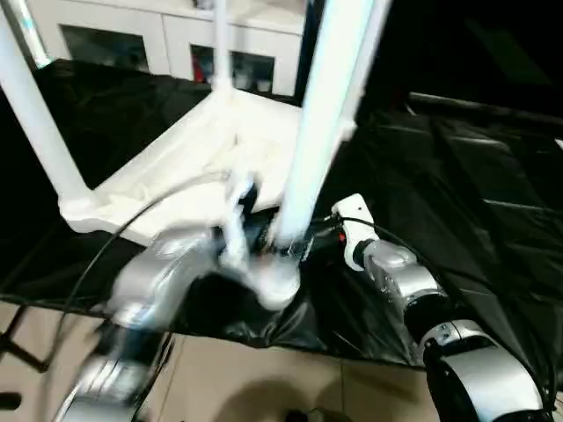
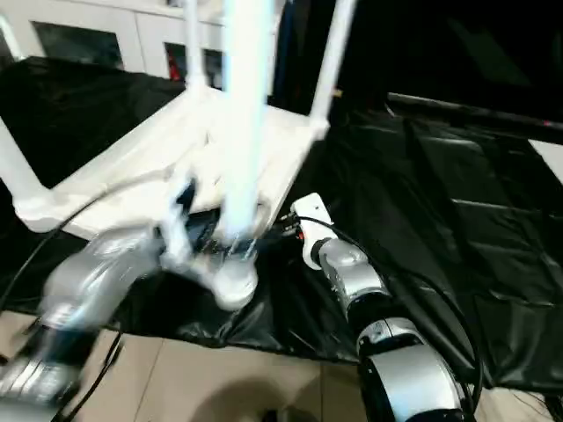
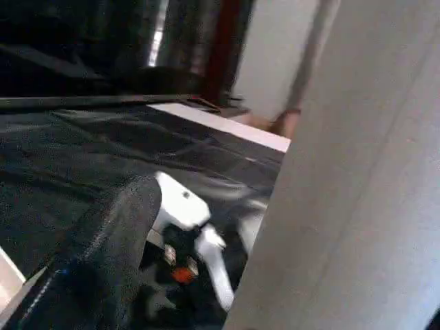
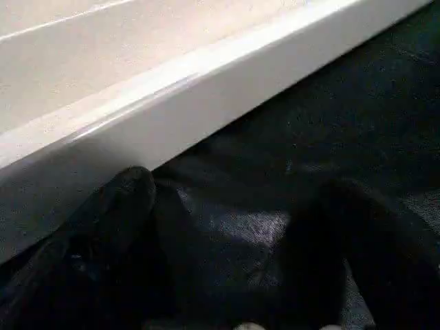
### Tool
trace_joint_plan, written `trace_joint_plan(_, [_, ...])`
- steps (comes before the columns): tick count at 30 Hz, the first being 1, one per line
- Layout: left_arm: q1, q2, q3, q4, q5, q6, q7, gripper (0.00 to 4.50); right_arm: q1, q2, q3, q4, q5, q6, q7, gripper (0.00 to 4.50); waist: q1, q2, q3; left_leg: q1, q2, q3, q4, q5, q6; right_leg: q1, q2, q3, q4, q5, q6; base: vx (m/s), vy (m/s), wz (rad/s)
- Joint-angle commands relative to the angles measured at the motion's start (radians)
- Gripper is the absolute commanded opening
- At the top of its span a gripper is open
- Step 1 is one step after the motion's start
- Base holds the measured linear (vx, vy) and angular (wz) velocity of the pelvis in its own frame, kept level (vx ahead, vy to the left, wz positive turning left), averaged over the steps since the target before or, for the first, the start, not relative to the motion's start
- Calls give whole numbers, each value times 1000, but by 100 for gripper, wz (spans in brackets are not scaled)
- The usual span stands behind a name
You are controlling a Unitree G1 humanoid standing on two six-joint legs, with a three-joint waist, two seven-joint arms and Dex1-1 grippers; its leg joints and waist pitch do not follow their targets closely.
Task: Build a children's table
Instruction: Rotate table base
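We are holding our right gripper's (image 4: 227, 234) fingers (image 4: 110, 213) spread wide with nothing between them, just beside the tabletop rim (image 4: 206, 89). Our left gripper (image 3: 206, 206) is standing wide too, one finger (image 3: 103, 247) beside a white leg (image 1: 321, 123) — we cannot tell whether it is gripping it. The table (image 1: 189, 149) is lying upside down at centre-left on black sheeting (image 1: 457, 176), legs rising. White cabinets (image 1: 167, 40) are standing behind — beige floor tiles (image 1: 264, 378) below.

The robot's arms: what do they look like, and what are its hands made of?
Both arms are shiny silver metal with rounded joint housings. The right forearm has black bands between its silver segments and a white block at the wrist, with thin black cables looping alongside. The right gripper has two matte black, rounded fingers.
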Motion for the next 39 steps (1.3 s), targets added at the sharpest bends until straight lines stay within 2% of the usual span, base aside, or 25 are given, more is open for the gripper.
trace_joint_plan(1, [-9, -5, -14, 8, 17, -10, 14, 448, -22, 4, -1, 6, 3, -3, 3, 444, 14, 21, -68, -22, 17, 7, -80, -105, 27, 76, -63, 40, -63, -259, -198, 0, 0, 0])
trace_joint_plan(5, [-9, -5, -14, 8, 17, -10, 14, 448, -22, 4, -1, 6, 3, -3, 3, 444, 12, 24, -66, -22, 19, 7, -82, -124, 29, 76, -64, 36, -65, -265, -210, 0, 0, 0])
trace_joint_plan(6, [-38, -25, -4, 58, 32, -49, 45, 448, -21, -3, -11, 9, 6, -10, -3, 444, 13, 40, -64, -18, 18, 6, -84, -143, 27, 72, -62, 36, -69, -284, -208, 0, 0, 0])
trace_joint_plan(7, [-63, -41, 3, 103, 58, -88, 96, 448, -16, -12, -20, 5, 11, -15, -4, 444, 12, 42, -61, -15, 15, 9, -83, -164, 31, 67, -57, 33, -80, -306, -200, 0, 0, 0])
trace_joint_plan(8, [-88, -70, 7, 156, 88, -142, 162, 448, 28, -49, -34, -48, 26, -22, 29, 444, 16, 92, -60, -6, 13, 5, -83, -191, 25, 68, -55, 32, -79, -308, -202, 0, 0, 0])
trace_joint_plan(9, [-97, -83, 3, 185, 127, -198, 221, 448, 79, -83, -42, -120, 41, -13, 75, 444, 15, 62, -68, 0, 15, 14, -76, -182, 33, 71, -55, 31, -90, -275, -204, 0, 0, 0])
trace_joint_plan(10, [-95, -83, 0, 196, 144, -223, 229, 448, 127, -115, -40, -191, 50, -12, 125, 444, 24, 47, -63, -12, 10, 13, -77, -183, 66, 83, -49, 31, -86, -275, -197, 0, 0, 0])
trace_joint_plan(11, [-92, -82, -3, 196, 150, -232, 225, 448, 151, -131, -38, -225, 54, -12, 152, 444, 24, 47, -63, -12, 10, 13, -77, -183, 66, 83, -49, 31, -86, -275, -197, 0, 0, 0])
trace_joint_plan(12, [-80, -64, -6, 191, 147, -241, 171, 448, 179, -146, -34, -282, 67, 4, 195, 444, 37, 50, -62, -17, 6, 15, -75, -155, 94, 84, -54, 34, -93, -362, -161, 0, 0, 0])
trace_joint_plan(15, [-55, -9, -24, 192, 125, -223, 12, 448, 239, -191, -22, -407, 84, 29, 280, 444, 36, 72, -65, -27, 9, 12, -78, -110, 88, 85, -57, 33, -95, -358, -147, 0, 0, 0])
trace_joint_plan(16, [-48, 12, -35, 190, 118, -204, -34, 448, 255, -208, -16, -434, 85, 34, 302, 444, 32, 73, -65, -27, 8, 11, -76, -112, 89, 85, -55, 33, -89, -349, -154, 0, 0, 0])
trace_joint_plan(17, [-45, 38, -55, 195, 123, -192, -82, 448, 273, -233, -10, -470, 83, 39, 325, 444, 33, 86, -65, -28, 6, 9, -77, -108, 90, 88, -55, 33, -87, -342, -159, 0, 0, 0])
trace_joint_plan(19, [-57, 63, -80, 220, 139, -196, -124, 448, 300, -276, -6, -533, 92, 53, 367, 444, 29, 88, -63, -21, 8, 13, -75, -119, 94, 81, -52, 31, -92, -336, -181, 0, 0, 0])
trace_joint_plan(20, [-70, 73, -88, 244, 148, -205, -141, 448, 311, -298, -7, -563, 100, 62, 390, 444, 31, 110, -63, -18, 6, 13, -73, -124, 95, 79, -50, 31, -93, -340, -185, 0, 0, 0])
trace_joint_plan(21, [-102, 95, -105, 310, 179, -247, -176, 448, 329, -337, -15, -624, 123, 91, 432, 444, 31, 95, -62, -15, 2, 16, -72, -134, 107, 82, -42, 28, -99, -364, -168, 0, 0, 0])
trace_joint_plan(22, [-126, 106, -109, 363, 207, -293, -179, 448, 340, -357, -20, -665, 142, 115, 456, 444, 34, 108, -63, -12, 2, 16, -72, -133, 110, 79, -42, 28, -101, -372, -163, 0, 0, 0])
trace_joint_plan(23, [-139, 111, -110, 395, 226, -323, -176, 448, 346, -367, -24, -689, 153, 131, 469, 444, 32, 104, -66, -15, 2, 16, -70, -119, 111, 83, -44, 28, -98, -367, -155, 0, 0, 0])
trace_joint_plan(24, [-164, 120, -109, 444, 247, -342, -167, 448, 353, -391, -19, -721, 157, 141, 496, 444, 33, 129, -64, -21, -1, 13, -70, -106, 109, 86, -45, 25, -101, -377, -146, 0, 0, 0])
trace_joint_plan(26, [-200, 141, -111, 522, 285, -386, -166, 420, 368, -427, -7, -798, 174, 175, 548, 450, 29, 116, -67, -21, -2, 14, -68, -108, 108, 88, -41, 20, -108, -385, -138, 0, 0, 0])
trace_joint_plan(27, [-214, 155, -112, 552, 298, -394, -174, 420, 371, -439, 1, -833, 177, 192, 565, 450, 33, 121, -71, -23, 0, 12, -67, -87, 111, 92, -45, 21, -101, -361, -137, 0, 0, 0])
trace_joint_plan(29, [-221, 165, -114, 567, 310, -409, -175, 409, 376, -450, 2, -862, 185, 207, 579, 450, 28, 115, -69, -35, 0, 10, -68, -69, 117, 96, -46, 18, -99, -341, -139, 0, 0, 0])
trace_joint_plan(33, [-250, 226, -167, 630, 361, -476, -248, 379, 390, -491, 39, -976, 210, 273, 651, 450, 29, 114, -73, -28, 2, 11, -67, -76, 121, 91, -45, 18, -102, -363, -124, 0, 0, 0])
trace_joint_plan(35, [-274, 243, -195, 689, 398, -522, -262, 367, 390, -508, 65, -1014, 215, 295, 678, 450, 28, 116, -72, -31, 6, 12, -68, -70, 118, 88, -49, 17, -98, -344, -132, 0, 0, 0])
trace_joint_plan(37, [-305, 250, -207, 763, 437, -577, -270, 340, 385, -512, 85, -1039, 215, 320, 689, 450, 33, 120, -74, -21, 8, 14, -68, -61, 118, 81, -44, 19, -101, -323, -139, 0, 0, 0])
trace_joint_plan(39, [-322, 250, -207, 804, 455, -603, -273, 329, 388, -512, 93, -1056, 214, 335, 692, 450, 38, 119, -77, -23, 14, 13, -68, -43, 108, 85, -52, 21, -88, -249, -175, 0, 0, 0])
